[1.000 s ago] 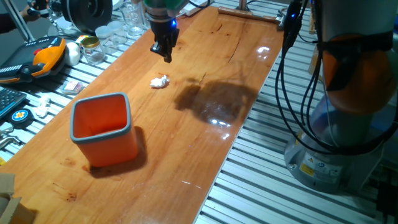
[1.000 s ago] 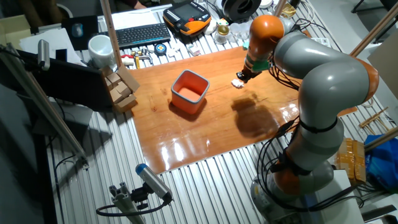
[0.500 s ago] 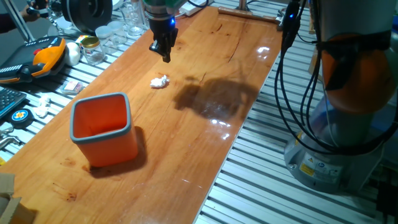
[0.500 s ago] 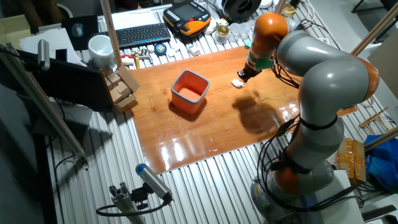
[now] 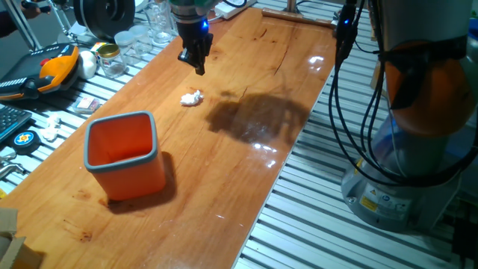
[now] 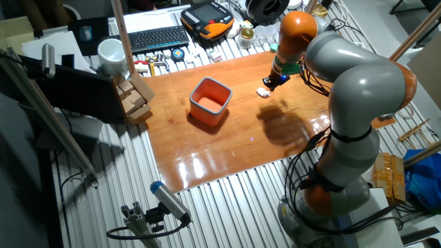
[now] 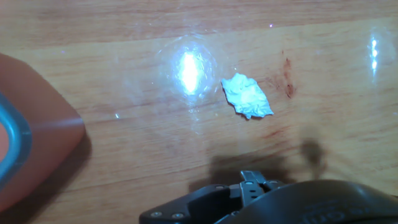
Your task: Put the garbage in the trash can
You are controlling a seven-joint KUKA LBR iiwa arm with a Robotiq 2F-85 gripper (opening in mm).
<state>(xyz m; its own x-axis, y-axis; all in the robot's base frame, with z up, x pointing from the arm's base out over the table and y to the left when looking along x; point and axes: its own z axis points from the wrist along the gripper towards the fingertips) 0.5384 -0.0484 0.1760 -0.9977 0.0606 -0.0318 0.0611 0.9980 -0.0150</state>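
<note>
On the wooden table (image 5: 246, 172), the small crumpled white paper wad (image 5: 192, 97) lies free, well apart from the orange rounded-square plastic bin with grey rim (image 5: 123, 153). Your two-finger gripper (image 5: 199, 66) hangs above and just beyond the wad, empty, fingers pressed close together. You are at the approach step. Next: spread the fingers, centre over the wad, descend.
</note>
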